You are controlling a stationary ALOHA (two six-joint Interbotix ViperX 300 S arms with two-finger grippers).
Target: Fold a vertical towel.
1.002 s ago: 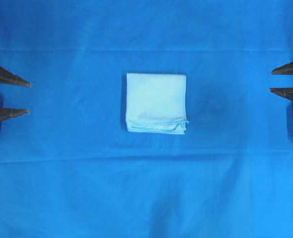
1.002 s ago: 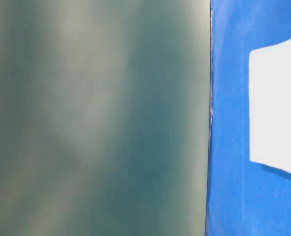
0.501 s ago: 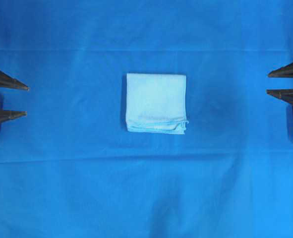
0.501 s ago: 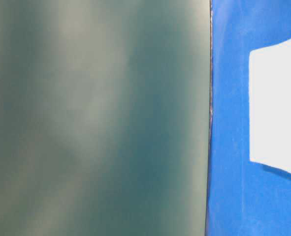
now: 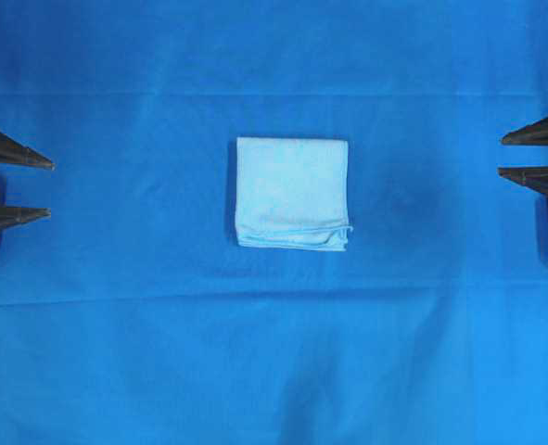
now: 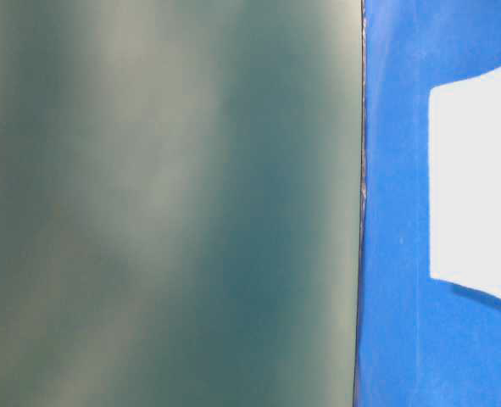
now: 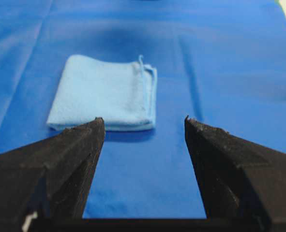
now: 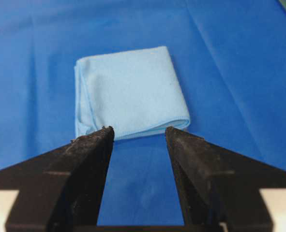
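Towel (image 5: 292,190) lies folded, both grippers – left (image 5: 49,188), right (image 5: 502,156) – fingers spread, empty; risk: loose stacked edges slip apart if nudged.

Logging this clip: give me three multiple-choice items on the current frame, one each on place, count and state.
1. Where does the towel lie?
A. mid-sheet, between both grippers
B. under the left gripper
C. off the sheet

2. How many towels show?
A. three
B. one
C. two

3. How are the grippers?
A. both open, empty
B. right shut on towel
C. both shut

Key: 1 A, the left gripper and right gripper flank it, apart; 2 B, one pale cloth on the sheet; 3 A, gaps show between the fingers.
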